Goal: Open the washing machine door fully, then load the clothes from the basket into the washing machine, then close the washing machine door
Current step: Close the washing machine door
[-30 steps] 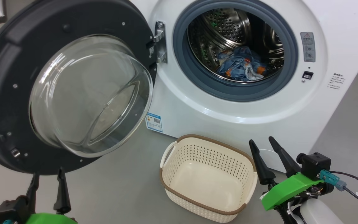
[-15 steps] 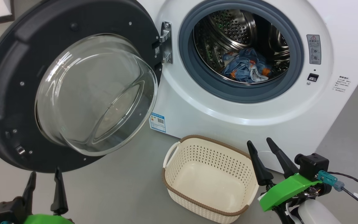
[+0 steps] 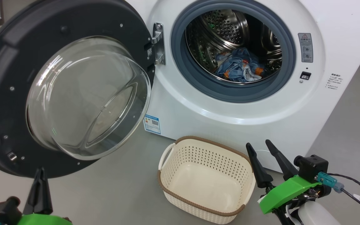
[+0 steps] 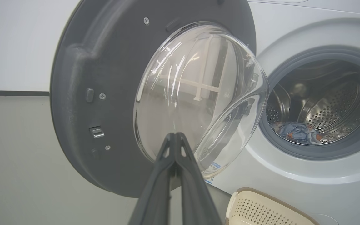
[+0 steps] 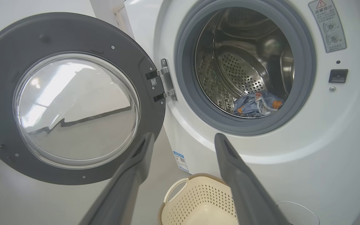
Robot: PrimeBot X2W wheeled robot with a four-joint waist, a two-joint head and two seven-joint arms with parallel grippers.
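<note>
Located the clothes [image 3: 237,67] low in the steel drum [image 3: 227,28] of the washing machine [image 3: 230,125], well inside the grey gasket [image 3: 180,62]. Found the basket [image 3: 211,156] with nothing in it, on the floor [image 3: 120,187] just before the machine. Judge loading done, closing next.

Found the washing machine door [image 3: 83,93] swung wide to the left of the opening, hung on the metal hinge [image 3: 158,43] at its right edge. Noted inner face and glass bowl [image 3: 105,118] turned out toward the robot and somewhat rightward. Being round, offers no long axis of its own (took the hinge line, upright on the machine's front, as the axis that matters). Expect the free rim at far left to travel in an arc about it.

Read left gripper [image 3: 40,172] as pinched together on nothing, below the door's lower rim, apparently not touching it. Read right gripper [image 3: 258,143] as spread wide and empty, just right of the basket.

To close well: use the left fingers as a blunt pusher. Reach behind the free rim, far from the hinge. Press on black frame, not glass. Follow the arc and finish with a firm push until it catches. Hold right gripper clear of the sweep. Check first that no cloth overhangs the gasket.
</note>
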